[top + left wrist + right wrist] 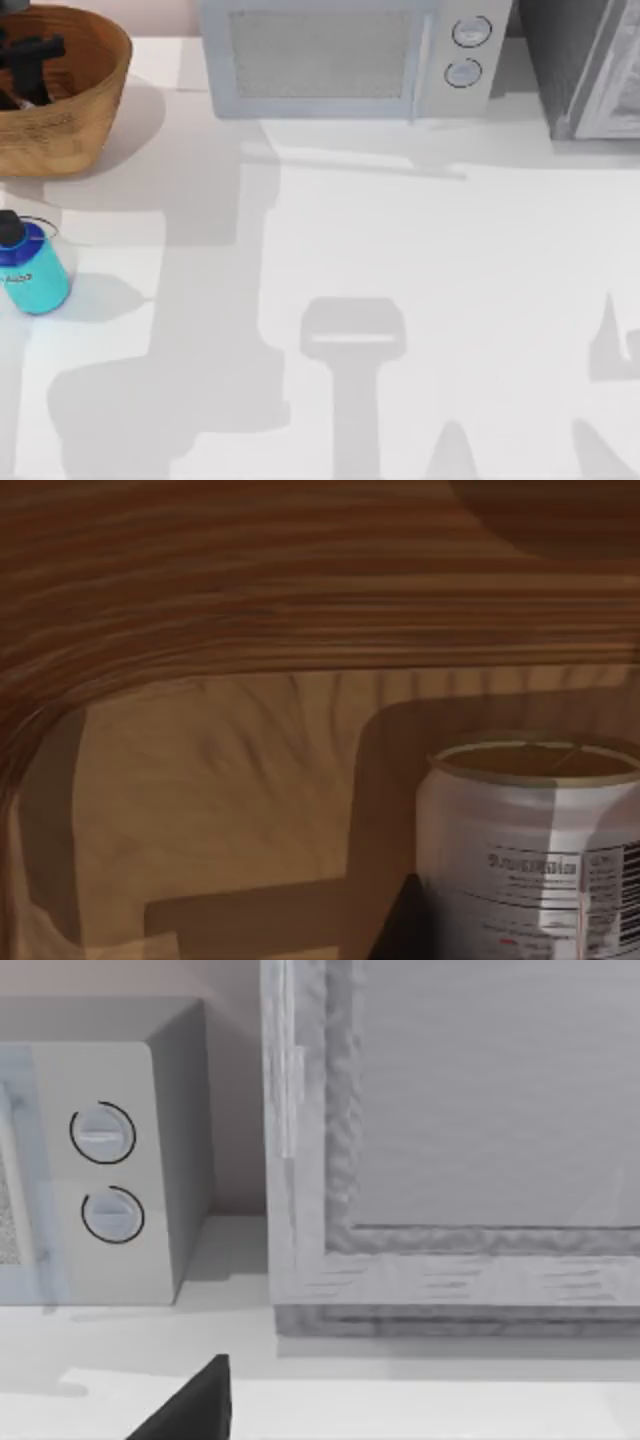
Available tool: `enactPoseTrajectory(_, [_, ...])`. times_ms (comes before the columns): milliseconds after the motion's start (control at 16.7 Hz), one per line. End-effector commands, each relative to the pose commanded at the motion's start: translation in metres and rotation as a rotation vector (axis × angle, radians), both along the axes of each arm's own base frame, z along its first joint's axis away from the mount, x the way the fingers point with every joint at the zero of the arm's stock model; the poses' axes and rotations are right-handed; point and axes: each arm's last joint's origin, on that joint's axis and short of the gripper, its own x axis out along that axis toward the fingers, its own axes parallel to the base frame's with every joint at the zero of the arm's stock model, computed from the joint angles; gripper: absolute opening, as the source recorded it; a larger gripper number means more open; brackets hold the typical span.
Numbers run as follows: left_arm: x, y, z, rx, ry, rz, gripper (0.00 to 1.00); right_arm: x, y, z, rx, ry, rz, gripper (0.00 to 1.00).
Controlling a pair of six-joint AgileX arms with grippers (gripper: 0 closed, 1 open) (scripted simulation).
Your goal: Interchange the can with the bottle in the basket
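The left pincer (30, 60) reaches into the basket (85, 110) at the worktop's (400, 300) far left corner; whether it grips is unclear. The can (530, 850) stands upright inside. The bottle (30, 270) stands by the left edge.

Place: a rendered kitchen-like setting, simplified and tidy.
Worktop (400, 300): plain white and flat, crossed by soft grey shadows, like a kitchen counter.
Microwave (345, 55): pale grey, at the back edge, with a mesh-patterned door window and two round dials (468, 50) on its right panel.
Second appliance (590, 65): a grey cabinet-like box with a framed door, at the back right, just beside the microwave; its kind cannot be told.
Basket (85, 110): round smooth grained wood, at the back left corner, a household item.
Bottle (30, 270): teal drink bottle standing near the left edge.
Can (530, 850): white drink can standing inside the basket.
Wall: pale pinkish surface behind the appliances.
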Motion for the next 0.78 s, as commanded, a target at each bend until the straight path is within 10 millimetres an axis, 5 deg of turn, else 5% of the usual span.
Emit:
enactPoseTrajectory(360, [0.000,0.000,0.000,0.000,0.000,0.000,0.00,0.000,0.000,0.000,0.000,0.000,0.000,1.00])
enactPoseTrajectory(420, [-0.005,-0.003,0.035,-0.004,-0.046,0.006,0.00,0.000,0.000,0.000,0.000,0.000,0.000,1.00])
enactPoseTrajectory(780, [-0.006,-0.001,0.061,0.036,-0.066,0.037,0.00,0.000,0.000,0.000,0.000,0.000,0.000,1.00])
